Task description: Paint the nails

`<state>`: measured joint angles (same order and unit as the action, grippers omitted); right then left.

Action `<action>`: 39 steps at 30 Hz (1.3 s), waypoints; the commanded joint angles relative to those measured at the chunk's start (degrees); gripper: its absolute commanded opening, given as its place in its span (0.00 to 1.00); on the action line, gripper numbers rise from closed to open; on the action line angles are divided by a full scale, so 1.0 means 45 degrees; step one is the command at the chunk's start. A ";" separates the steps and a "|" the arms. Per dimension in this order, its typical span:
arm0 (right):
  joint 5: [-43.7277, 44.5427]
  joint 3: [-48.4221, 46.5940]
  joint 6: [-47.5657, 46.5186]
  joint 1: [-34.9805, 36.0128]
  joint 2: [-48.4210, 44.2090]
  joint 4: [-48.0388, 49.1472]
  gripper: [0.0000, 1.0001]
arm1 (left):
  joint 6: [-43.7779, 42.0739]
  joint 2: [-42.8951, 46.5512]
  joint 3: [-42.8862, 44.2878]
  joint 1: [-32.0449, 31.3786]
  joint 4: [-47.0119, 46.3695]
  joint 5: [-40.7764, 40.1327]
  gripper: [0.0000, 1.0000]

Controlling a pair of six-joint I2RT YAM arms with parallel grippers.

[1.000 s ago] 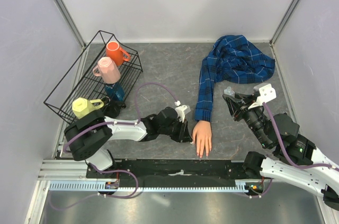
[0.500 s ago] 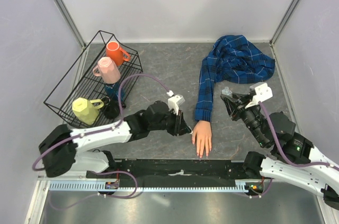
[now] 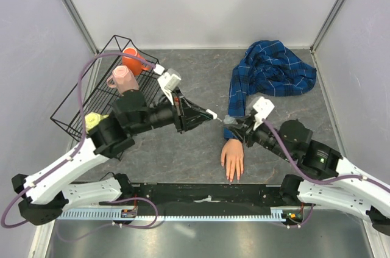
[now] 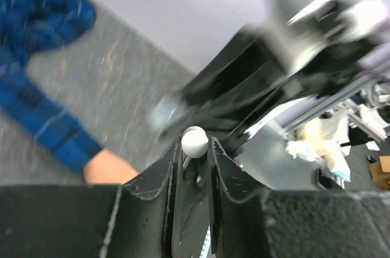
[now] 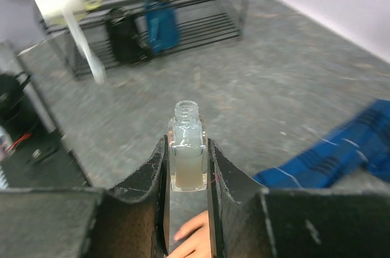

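Evidently the right gripper [image 5: 187, 148] has its two black fingers [image 5: 152, 179] pressed onto the flat sides of a small clear glass bottle [image 5: 187, 161]. The bottle stands upright between them with its threaded neck uncapped. Up and to the left of those fingers, well apart, a blurred white shape trails a thin pale stem (too smeared to name with certainty).

The left gripper [image 4: 195, 148] pinches a small round white cap [image 4: 195, 141] at the very tips of its fingers [image 4: 163, 175], which stand nearly together. From above, the left gripper [image 3: 207, 114] and the right gripper [image 3: 235, 129] point at each other, near but apart.

A pale peach mannequin hand [image 3: 232, 157] lies palm down on the grey table [image 3: 189, 75], just below and ahead of the right fingers. Its nails [image 3: 232, 177] are at the fingertips, well apart from both grippers. A blue plaid sleeve [image 3: 236, 102] runs from its wrist, passing beside the right fingers. Far behind the left fingers sits a black wire rack [image 3: 70, 108] holding mugs.
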<state>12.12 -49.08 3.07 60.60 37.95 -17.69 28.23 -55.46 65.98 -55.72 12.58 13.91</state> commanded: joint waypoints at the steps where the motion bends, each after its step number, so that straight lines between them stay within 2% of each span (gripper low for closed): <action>1: -0.3137 -0.1065 -0.0350 0.0029 0.0763 0.0572 0.00 | -0.1213 -0.0136 0.1976 0.0059 0.1266 0.1029 0.02; 11: -0.4042 -0.1496 -0.0917 0.0010 0.1311 0.0533 0.00 | -0.1039 -0.1229 0.3171 0.0039 0.1814 0.2123 0.02; 21: -0.3592 -0.1301 -0.1034 0.0010 0.0609 0.0182 0.00 | -0.1409 -0.0995 0.3151 0.0040 0.2848 0.0562 0.02; 39: -0.3358 -0.1281 -0.1112 0.0010 0.0530 0.0162 0.00 | -0.1156 -0.0897 0.3132 0.0040 0.3260 -0.0025 0.02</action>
<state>-3.38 -53.28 -1.34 60.60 40.45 -18.61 24.27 -60.34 79.11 -55.61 27.79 14.81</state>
